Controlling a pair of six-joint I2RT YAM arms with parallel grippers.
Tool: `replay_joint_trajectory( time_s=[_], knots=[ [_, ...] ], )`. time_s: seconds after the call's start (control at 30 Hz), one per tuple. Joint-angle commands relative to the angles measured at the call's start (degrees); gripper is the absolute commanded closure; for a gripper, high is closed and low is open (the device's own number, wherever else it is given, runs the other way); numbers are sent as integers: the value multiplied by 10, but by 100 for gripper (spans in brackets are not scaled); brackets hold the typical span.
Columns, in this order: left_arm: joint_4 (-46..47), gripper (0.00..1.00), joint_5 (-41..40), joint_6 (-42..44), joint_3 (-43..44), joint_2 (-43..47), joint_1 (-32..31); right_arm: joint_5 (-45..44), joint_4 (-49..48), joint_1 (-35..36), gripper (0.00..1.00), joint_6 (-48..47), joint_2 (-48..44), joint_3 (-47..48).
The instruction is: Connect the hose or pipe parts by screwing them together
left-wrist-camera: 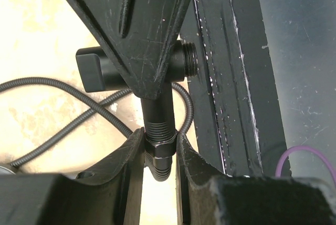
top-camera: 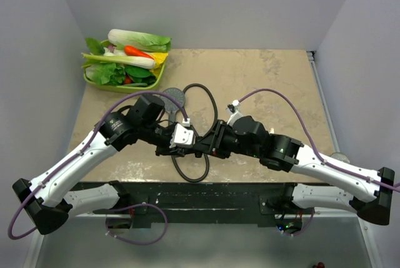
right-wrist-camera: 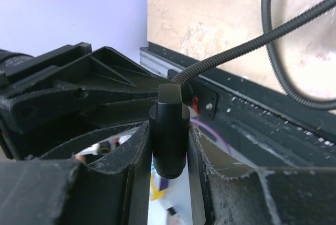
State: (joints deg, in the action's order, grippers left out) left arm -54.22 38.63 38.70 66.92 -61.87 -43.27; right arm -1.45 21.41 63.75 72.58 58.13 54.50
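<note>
Presently logging, far left, a green basket of vegetables at the back corner of the stone-patterned table. Spotting the grey shower head lying on the table just behind the left wrist, with the dark hose looping across the middle. Finding the left gripper pinching the hex nut under a black threaded fitting, near the table's front edge. Seeing the right gripper squeezing that fitting's body, meeting the left claw tip to tip.

hose loops clutter the table's middle, vegetable basket fills far-left corner, far right lies free.
</note>
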Motion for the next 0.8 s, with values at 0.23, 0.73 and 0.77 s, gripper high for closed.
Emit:
replay_joint_trajectory(
  time_s=[0.23, 0.73, 0.77],
  knots=[
    [162, 100, -16, 34, 1, 11, -2, 154, -166, 2, 100, 200, 2, -61],
    [158, 100, -8, 59, -13, 10, -9, 206, -402, -2, 100, 326, 35, -243],
    [140, 100, -2, 68, -15, 10, -9, 213, -420, -5, 100, 327, 41, -249]
  ],
)
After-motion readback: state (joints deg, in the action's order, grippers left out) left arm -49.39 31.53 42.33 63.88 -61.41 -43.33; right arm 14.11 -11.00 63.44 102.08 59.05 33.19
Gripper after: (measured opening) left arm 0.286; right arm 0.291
